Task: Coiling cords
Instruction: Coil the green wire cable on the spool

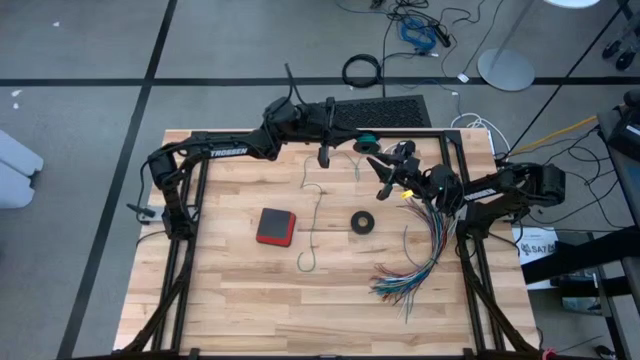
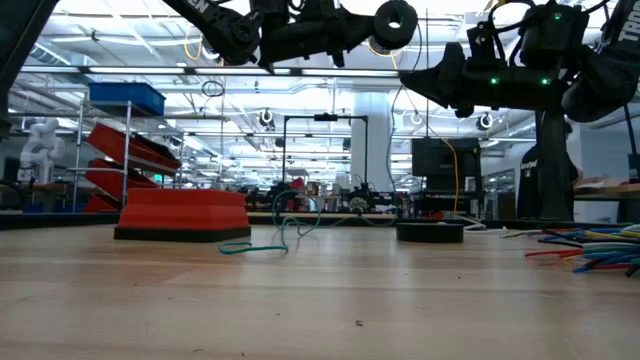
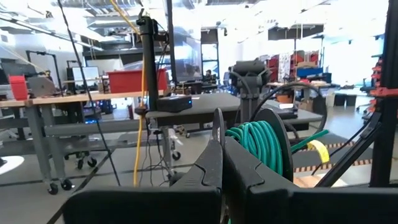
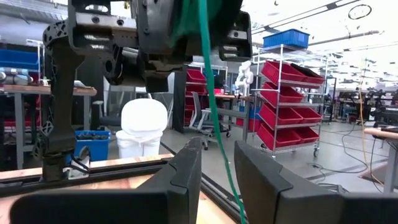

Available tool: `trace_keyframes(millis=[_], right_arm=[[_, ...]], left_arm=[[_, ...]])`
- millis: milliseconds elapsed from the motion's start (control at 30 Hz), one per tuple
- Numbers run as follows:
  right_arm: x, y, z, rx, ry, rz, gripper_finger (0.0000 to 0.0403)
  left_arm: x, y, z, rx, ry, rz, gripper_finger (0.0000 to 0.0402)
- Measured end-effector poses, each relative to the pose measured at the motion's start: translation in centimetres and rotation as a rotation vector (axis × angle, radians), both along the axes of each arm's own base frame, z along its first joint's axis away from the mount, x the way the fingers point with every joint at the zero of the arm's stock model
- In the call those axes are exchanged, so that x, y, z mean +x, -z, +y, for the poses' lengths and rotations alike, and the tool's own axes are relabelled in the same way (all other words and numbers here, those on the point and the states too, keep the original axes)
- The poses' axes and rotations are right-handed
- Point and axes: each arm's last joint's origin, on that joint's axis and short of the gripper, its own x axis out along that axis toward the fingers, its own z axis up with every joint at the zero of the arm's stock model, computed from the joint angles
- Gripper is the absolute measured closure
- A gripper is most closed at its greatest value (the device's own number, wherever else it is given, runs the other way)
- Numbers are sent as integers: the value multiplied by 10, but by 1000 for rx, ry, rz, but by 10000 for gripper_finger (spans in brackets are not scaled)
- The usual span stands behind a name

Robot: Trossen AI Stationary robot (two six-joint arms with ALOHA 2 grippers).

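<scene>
The teal-green cord (image 1: 313, 215) lies slack across the table's middle, its loose end (image 2: 262, 246) on the wood. Its far part rises to a small black reel (image 3: 261, 143) with teal turns wound on it, held high over the far middle. My left gripper (image 1: 350, 133) is shut on that reel. Just right of it and lower, my right gripper (image 4: 217, 155) is open and points sideways. The cord (image 4: 208, 93) hangs between its two fingers, and I cannot tell whether it touches them. Which of the pale cables in view is the white cord, I cannot tell. My left gripper pinches the thin black disc (image 3: 218, 124) on the far side of the reel between its two fingers. Only the disc's edge shows, rising from between the fingertips. The reel is lifted well clear of the table, and the cord hangs down from it.
A red and black box (image 1: 275, 227) and a small black tape ring (image 1: 362, 222) lie mid-table. A fan of multicoloured wires (image 1: 420, 260) spreads at the right. A black textured mat lies on the floor beyond the far edge. The near half of the table (image 1: 250, 310) is mostly bare wood.
</scene>
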Motion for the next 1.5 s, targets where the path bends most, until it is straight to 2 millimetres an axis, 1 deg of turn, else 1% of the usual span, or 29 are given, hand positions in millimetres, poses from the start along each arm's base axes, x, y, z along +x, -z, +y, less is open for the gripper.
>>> trace_keyframes(millis=[133, 267, 467, 600, 833, 1100, 1300, 1400, 1500], right_arm=[[0, 0, 0, 2, -1, -3, 319], [6, -5, -2, 3, -1, -2, 325], [16, -11, -6, 5, 3, 42, 369], [17, -12, -6, 4, 3, 42, 398], [19, -12, 1, -5, 7, 48, 395], [19, -11, 1, -2, 9, 53, 388], [19, -6, -2, 72, 91, 87, 400], [23, -10, -5, 96, 144, 86, 401], [36, -20, -9, 116, 144, 120, 402]], left_arm=[[0, -2, -1, -4, 5, -22, 401], [2, -3, -5, -5, 2, -29, 402], [3, -4, -10, -2, 3, -45, 401], [2, -8, -9, -12, -14, -81, 402], [2, -9, -8, -15, -34, -89, 401], [2, -9, -7, -8, -57, -93, 401], [2, -9, -5, -11, -149, -105, 401], [6, -7, -9, -3, -216, -109, 401], [15, 0, -20, 37, -270, -91, 401]])
